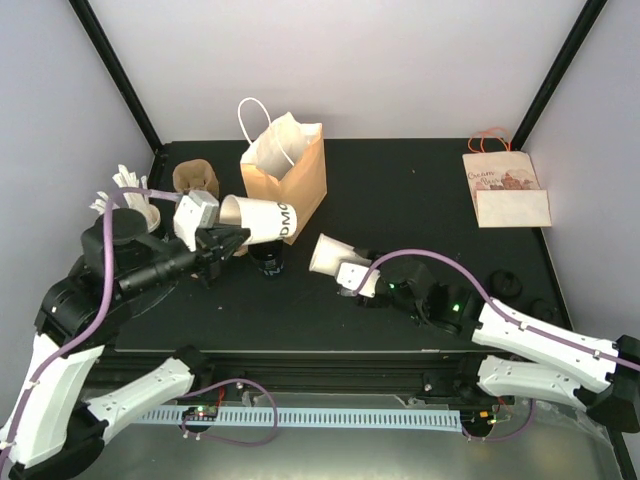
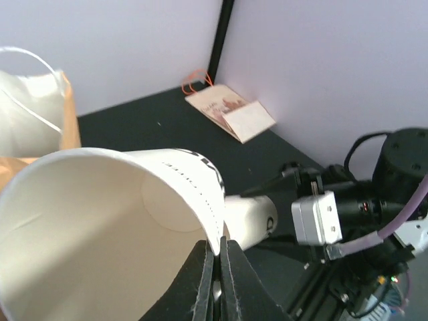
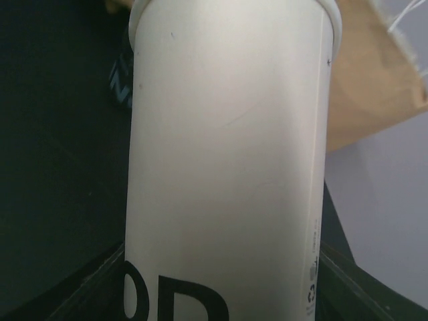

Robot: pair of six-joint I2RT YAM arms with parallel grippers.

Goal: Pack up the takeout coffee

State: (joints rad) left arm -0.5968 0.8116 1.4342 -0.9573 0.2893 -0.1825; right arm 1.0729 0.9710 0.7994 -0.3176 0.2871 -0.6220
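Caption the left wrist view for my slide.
Left end effector pinches the rim of a white paper cup, a second cup beyond it.

Cameras: one overhead, two wrist-mounted.
Overhead is looking down on the table point(image 1: 420, 230); left wrist is crowding the left cup point(image 2: 100, 227), right wrist the right cup point(image 3: 227, 167); all are sharing the paper bag point(image 1: 290, 170).

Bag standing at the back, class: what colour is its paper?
The bag is plain brown; the top view shows it best.
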